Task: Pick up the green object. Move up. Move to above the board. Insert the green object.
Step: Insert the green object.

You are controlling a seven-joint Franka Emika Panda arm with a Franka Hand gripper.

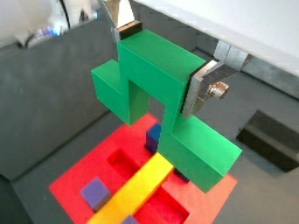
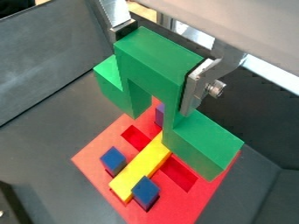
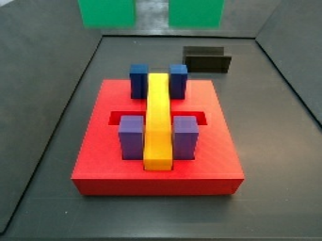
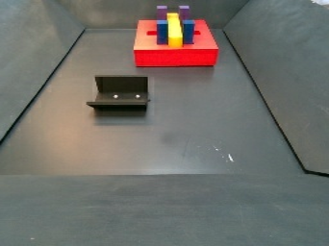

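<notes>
My gripper (image 1: 165,58) is shut on the green object (image 1: 158,79), its silver fingers (image 1: 208,85) pressing the two sides of the raised middle arch. Both wrist views show this grip, with the gripper (image 2: 166,58) holding the green object (image 2: 158,74) high over the board (image 2: 98,149). The red board (image 3: 157,175) carries a long yellow bar (image 3: 158,118), two purple blocks (image 3: 132,137) and two blue blocks (image 3: 138,77). In a side view only two green parts of the green object (image 3: 107,11) show at the upper edge, above the board's far end.
The dark fixture (image 4: 119,93) stands on the floor away from the board (image 4: 178,54); it also shows as the fixture (image 3: 205,59) behind the board and the fixture (image 1: 275,136) beside it. Dark walls enclose the floor.
</notes>
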